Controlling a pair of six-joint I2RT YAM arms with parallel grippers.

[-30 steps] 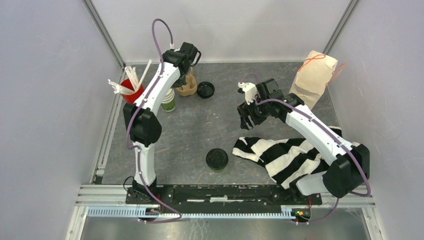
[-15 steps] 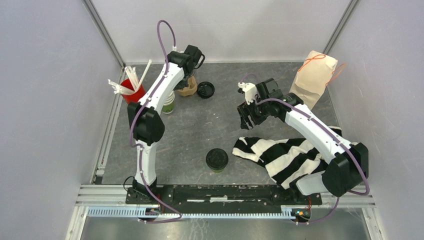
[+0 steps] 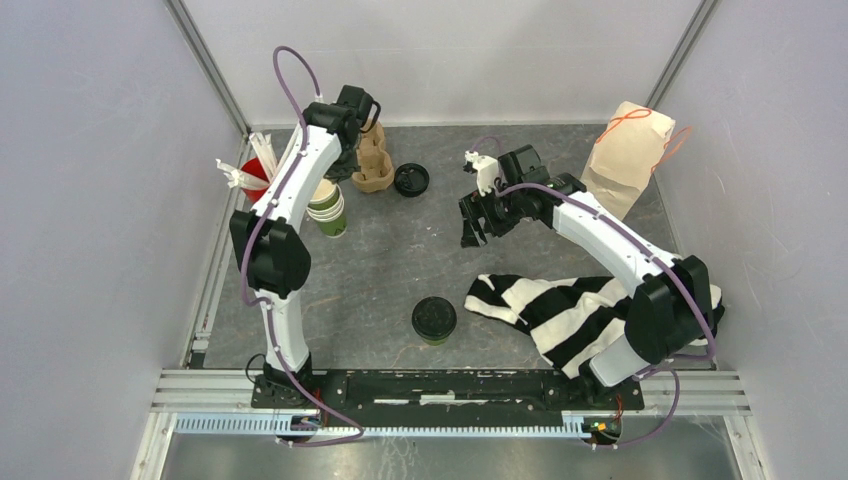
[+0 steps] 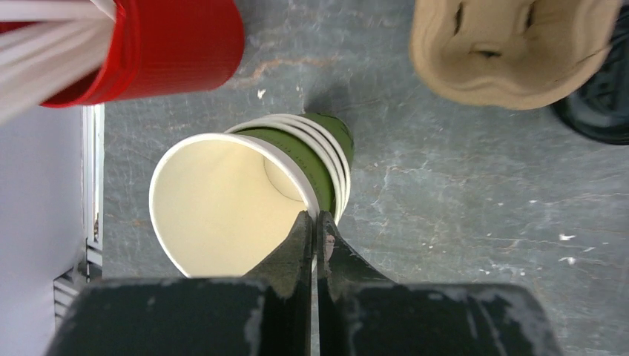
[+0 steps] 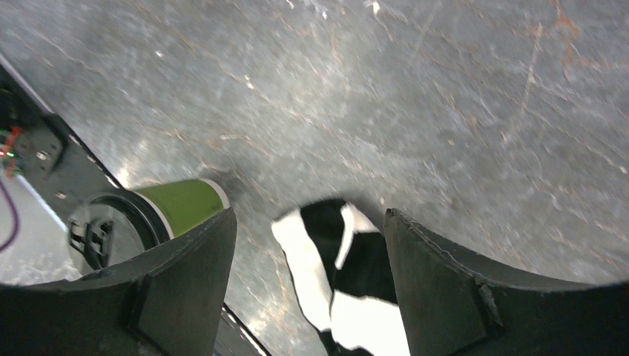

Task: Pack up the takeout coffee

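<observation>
A green paper cup, cream inside and with no lid, is pinched at its rim by my left gripper. It is tilted and sits partly in a stack of like cups. In the top view this stack stands at the back left, below my left gripper. A second green cup with a black lid on stands near the front middle and also shows in the right wrist view. A loose black lid lies by the carrier. My right gripper is open and empty above the table.
A brown pulp cup carrier stands at the back next to the loose lid. A red cup with white straws is at the left wall. A brown paper bag stands at the back right. A black-and-white striped cloth lies under my right arm.
My left arm has shifted a little left, and the top cup now stands tilted in the stack. My right gripper has shifted a little left and farther back.
</observation>
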